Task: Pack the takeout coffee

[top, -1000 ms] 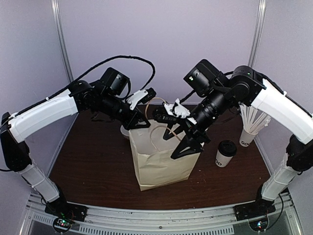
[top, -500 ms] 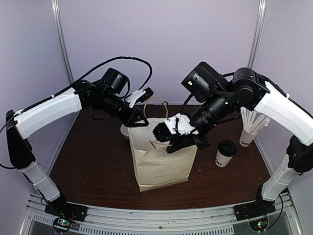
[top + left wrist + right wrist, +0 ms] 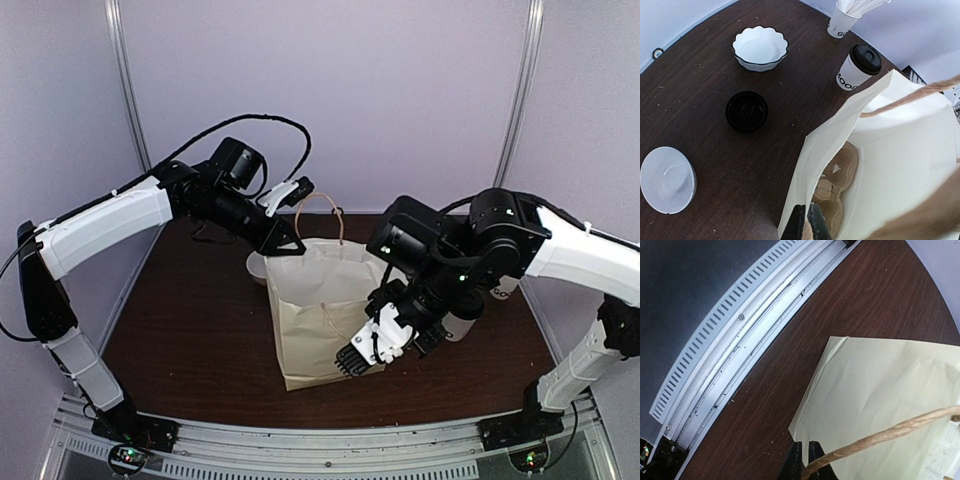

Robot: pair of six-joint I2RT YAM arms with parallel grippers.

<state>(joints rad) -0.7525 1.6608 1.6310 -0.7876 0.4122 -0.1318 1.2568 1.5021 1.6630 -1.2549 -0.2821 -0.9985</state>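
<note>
Nearest the rail, finds the right tool [image 3: 803,456] nipped nearly shut on the twine handle [image 3: 890,432] of the paper bag [image 3: 320,310], low over the desk [image 3: 765,390] by the bag's front face; reads, as a judgement, as drawing the near wall forward to widen the mouth; calls for a gentle, level pull, for fear of slipping off the thin twine, tearing it loose or tipping the light bag toward the rail; further back, shows the left tool [image 3: 806,222] closed, pinching the bag's far rim; best to hold that pinch firm as an anchor, spreading the walls without dragging the bag; inside, reveals a brown cardboard carrier [image 3: 837,175] at the bottom, with wells to aim for; beyond the bag, toward the right, places the takeout coffee [image 3: 855,70] upright on the desk, lid on, near the bag yet clear of it, gripped by neither tool; needs one tool freed before any lift, so crease the mouth open first; farthest, notes a loose black lid [image 3: 746,111], a scalloped bowl [image 3: 760,46] and a stick cup [image 3: 842,22], all best left alone.
</note>
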